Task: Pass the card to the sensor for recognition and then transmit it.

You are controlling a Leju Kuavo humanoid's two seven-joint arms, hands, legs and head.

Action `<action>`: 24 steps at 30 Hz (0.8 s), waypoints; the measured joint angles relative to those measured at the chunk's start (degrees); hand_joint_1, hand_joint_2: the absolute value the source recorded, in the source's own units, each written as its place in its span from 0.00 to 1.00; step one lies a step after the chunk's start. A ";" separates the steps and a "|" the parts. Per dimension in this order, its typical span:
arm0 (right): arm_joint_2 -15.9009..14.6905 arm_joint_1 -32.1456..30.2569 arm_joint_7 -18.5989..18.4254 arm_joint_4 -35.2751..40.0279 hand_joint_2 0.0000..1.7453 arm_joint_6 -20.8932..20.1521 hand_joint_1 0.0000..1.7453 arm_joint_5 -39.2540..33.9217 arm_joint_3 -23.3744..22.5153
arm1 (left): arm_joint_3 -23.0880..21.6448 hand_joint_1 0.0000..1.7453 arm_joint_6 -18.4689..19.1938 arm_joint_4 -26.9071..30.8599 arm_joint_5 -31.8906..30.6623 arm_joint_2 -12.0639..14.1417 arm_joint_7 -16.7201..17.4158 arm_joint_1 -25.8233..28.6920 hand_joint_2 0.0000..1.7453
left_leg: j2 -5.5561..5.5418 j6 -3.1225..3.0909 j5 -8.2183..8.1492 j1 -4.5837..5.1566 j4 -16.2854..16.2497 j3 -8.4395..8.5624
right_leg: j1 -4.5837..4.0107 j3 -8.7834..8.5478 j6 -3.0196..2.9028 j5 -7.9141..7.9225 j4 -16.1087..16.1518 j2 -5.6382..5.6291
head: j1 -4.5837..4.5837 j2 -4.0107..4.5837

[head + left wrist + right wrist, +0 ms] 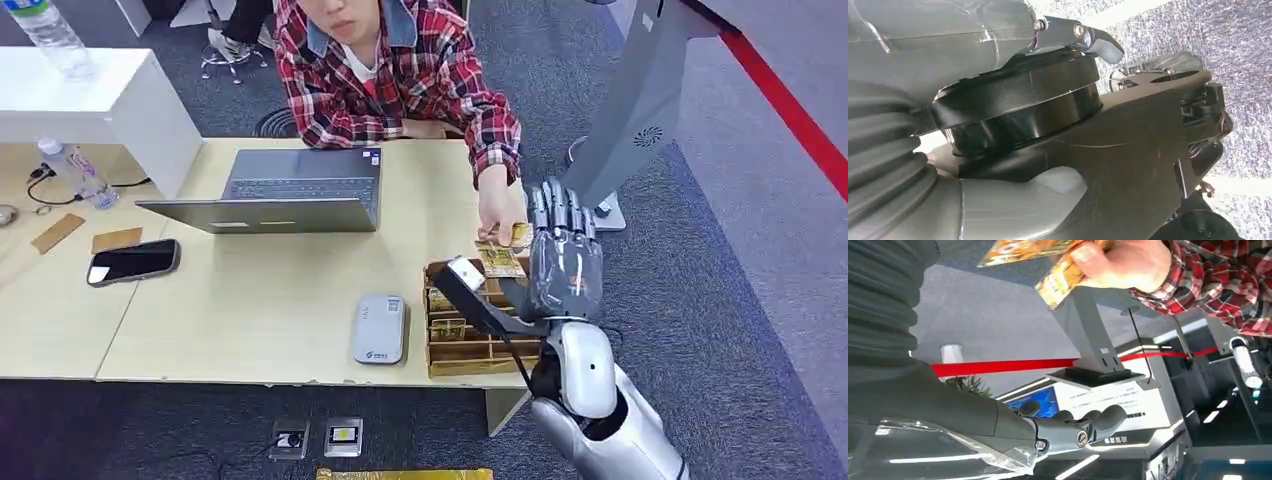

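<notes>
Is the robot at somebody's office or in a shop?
It looks like an office or reception desk. A person sits behind a desk with a laptop, a phone and a wooden box of cards, on grey carpet.

Even bright indoor light, soft shadows; head view sharp, wrist views w/ glare, close parts blurred.

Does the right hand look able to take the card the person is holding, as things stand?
Probably yes: the right hand is raised beside the person's hand, which holds the card right next to it, with nothing between them.
</notes>
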State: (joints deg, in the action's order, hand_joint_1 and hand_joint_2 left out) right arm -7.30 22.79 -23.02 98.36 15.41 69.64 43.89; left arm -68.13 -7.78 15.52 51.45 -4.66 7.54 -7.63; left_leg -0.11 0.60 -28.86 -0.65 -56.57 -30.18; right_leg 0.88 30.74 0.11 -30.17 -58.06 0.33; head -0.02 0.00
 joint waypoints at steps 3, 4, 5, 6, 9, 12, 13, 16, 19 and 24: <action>0.26 0.57 0.00 -1.49 1.00 0.24 0.10 0.28 0.37 | -0.11 0.00 0.02 0.11 0.00 0.07 0.00 -0.01 1.00 | 0.00 0.00 0.00 0.00 0.00 0.00 | 0.00 0.00 0.00 0.00 0.00 0.00 | 0.02 0.00; 0.35 0.69 0.00 -1.91 1.00 0.57 0.10 0.50 0.40 | -0.13 0.00 0.04 0.15 0.00 0.11 0.00 -0.01 1.00 | 0.00 0.00 0.00 0.00 0.00 -0.01 | 0.00 0.00 0.00 0.00 0.00 0.00 | 0.00 0.00; 0.48 0.80 -0.02 -2.30 1.00 1.09 0.88 0.83 0.48 | -0.18 0.00 0.07 0.24 0.00 0.15 0.02 -0.01 1.00 | 0.00 0.00 0.00 0.00 0.00 -0.01 | 0.00 0.00 0.00 0.00 0.00 0.00 | 0.00 0.00; 0.57 0.93 -0.04 -2.63 1.00 1.49 1.00 1.09 0.55 | -0.20 0.00 0.07 0.28 0.00 0.15 0.02 -0.01 1.00 | 0.00 0.00 0.00 0.00 0.00 -0.01 | 0.00 0.01 0.00 0.00 0.00 -0.01 | 0.00 0.00; 0.72 1.15 -0.06 -3.63 1.00 2.16 1.00 1.82 0.79 | -0.59 0.00 0.09 0.28 0.00 0.18 0.00 -0.03 1.00 | 0.00 0.00 -0.01 0.00 0.00 -0.01 | 0.00 0.01 0.00 0.00 0.00 0.00 | 0.00 0.00; 0.90 1.15 0.00 -4.16 1.00 3.30 1.00 2.84 1.01 | -0.59 0.00 0.11 0.28 0.00 0.18 0.02 -0.04 1.00 | 0.00 0.00 0.00 0.00 0.00 -0.01 | 0.00 0.01 0.00 0.00 0.00 -0.01 | 0.00 0.00; 0.92 1.14 0.05 -4.24 1.00 3.65 1.00 3.10 1.03 | -0.61 0.00 0.11 0.28 0.00 0.18 0.00 -0.04 1.00 | 0.00 0.00 0.00 0.00 0.00 -0.01 | 0.00 0.01 0.00 0.00 0.00 -0.01 | 0.00 0.00; 1.07 1.13 0.26 -4.50 1.00 3.98 1.00 3.61 1.14 | -0.61 0.00 0.11 0.28 0.00 0.18 0.00 -0.04 1.00 | 0.00 0.00 0.00 0.00 0.00 0.00 | 0.00 0.01 0.00 0.00 0.00 -0.01 | 0.02 0.00; 1.25 1.13 0.59 -4.70 1.00 4.18 1.00 3.93 1.16 | -0.61 0.00 0.11 0.28 0.00 0.18 0.00 -0.04 1.00 | 0.00 0.00 0.00 0.00 0.00 0.00 | 0.00 0.01 0.00 0.00 0.00 -0.01 | 0.00 0.00; 1.84 1.08 1.42 -4.70 1.00 5.05 1.00 5.18 1.18 | -0.61 0.00 0.11 0.28 0.00 0.18 0.00 -0.04 1.00 | 0.00 0.00 0.00 0.00 0.00 0.00 | 0.00 0.02 0.00 0.00 0.00 -0.02 | 0.00 0.00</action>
State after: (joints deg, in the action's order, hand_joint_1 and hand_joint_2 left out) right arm -5.46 23.87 -21.59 93.66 20.46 74.82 45.07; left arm -68.74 -7.67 15.80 51.45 -4.48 7.54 -7.67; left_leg -0.11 0.61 -28.87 -0.65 -56.57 -30.17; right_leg 0.88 30.75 0.10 -30.18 -58.06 0.32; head -0.02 0.00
